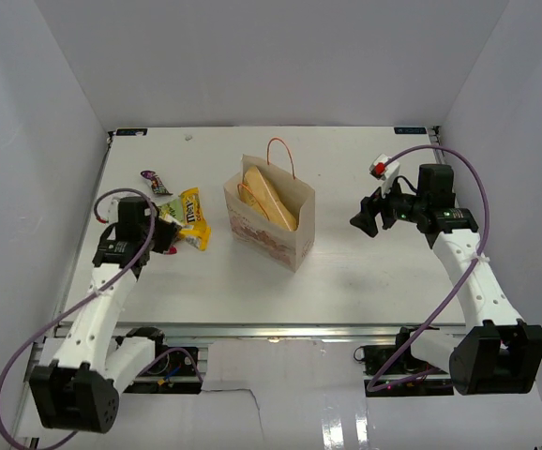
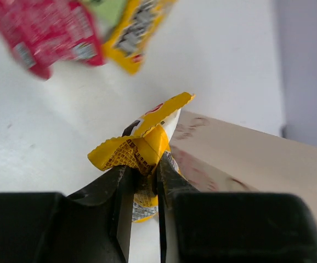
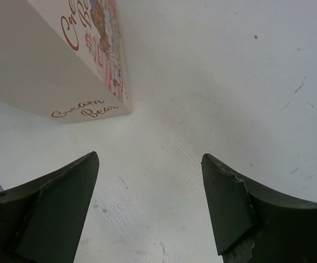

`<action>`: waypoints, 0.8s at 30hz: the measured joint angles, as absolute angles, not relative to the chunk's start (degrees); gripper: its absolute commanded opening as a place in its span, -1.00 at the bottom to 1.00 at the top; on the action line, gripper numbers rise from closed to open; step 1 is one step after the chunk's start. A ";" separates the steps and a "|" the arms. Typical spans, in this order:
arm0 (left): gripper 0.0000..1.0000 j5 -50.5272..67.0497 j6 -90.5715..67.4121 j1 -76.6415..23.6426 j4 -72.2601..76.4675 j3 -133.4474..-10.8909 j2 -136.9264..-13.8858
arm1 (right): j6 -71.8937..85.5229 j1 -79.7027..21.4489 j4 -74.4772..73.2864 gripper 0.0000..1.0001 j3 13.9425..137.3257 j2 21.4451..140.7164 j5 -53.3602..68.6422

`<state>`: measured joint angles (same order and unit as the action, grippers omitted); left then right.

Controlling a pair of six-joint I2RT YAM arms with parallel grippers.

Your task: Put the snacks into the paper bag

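The paper bag (image 1: pixel 280 230) stands upright mid-table with the golden chip bag (image 1: pixel 269 197) inside it. My left gripper (image 1: pixel 165 234) is shut on a small yellow packet (image 2: pixel 139 145), left of the paper bag, whose side shows in the left wrist view (image 2: pixel 246 159). A yellow candy packet (image 1: pixel 194 217), a light green one (image 1: pixel 169 208) and a purple one (image 1: pixel 154 179) lie by that gripper. A red-pink packet (image 2: pixel 43 33) shows in the left wrist view. My right gripper (image 1: pixel 368 217) is open and empty over bare table right of the bag; the bag's corner shows in its view (image 3: pixel 54 66).
White walls close in the table on the left, back and right. A metal rail (image 1: pixel 280 330) runs along the front edge by the arm bases. Purple cables loop off both arms. A small white and red part (image 1: pixel 381 167) sits near the right wrist.
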<state>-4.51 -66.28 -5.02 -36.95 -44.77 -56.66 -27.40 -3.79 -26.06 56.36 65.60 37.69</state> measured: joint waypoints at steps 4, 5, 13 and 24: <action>-0.87 -4.47 -58.63 -5.04 -34.22 -54.72 -48.88 | -27.46 -3.60 -26.04 0.63 56.36 65.71 37.69; -0.88 -3.90 -56.64 -5.06 -32.88 -58.04 -48.31 | -27.46 -3.57 -26.04 0.62 56.36 65.78 37.69; -0.92 6.33 -47.09 -7.01 -21.28 -79.79 -58.22 | -27.44 -3.40 -26.04 0.62 56.38 66.46 37.71; -0.93 6.15 -29.28 -32.58 -18.06 -90.28 -79.70 | -27.44 -2.17 -26.04 0.63 56.38 65.21 37.60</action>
<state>6.15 -29.28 -32.58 -18.06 -90.28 -79.70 -27.44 -2.17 -26.04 56.38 65.21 37.60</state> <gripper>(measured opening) 0.284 0.812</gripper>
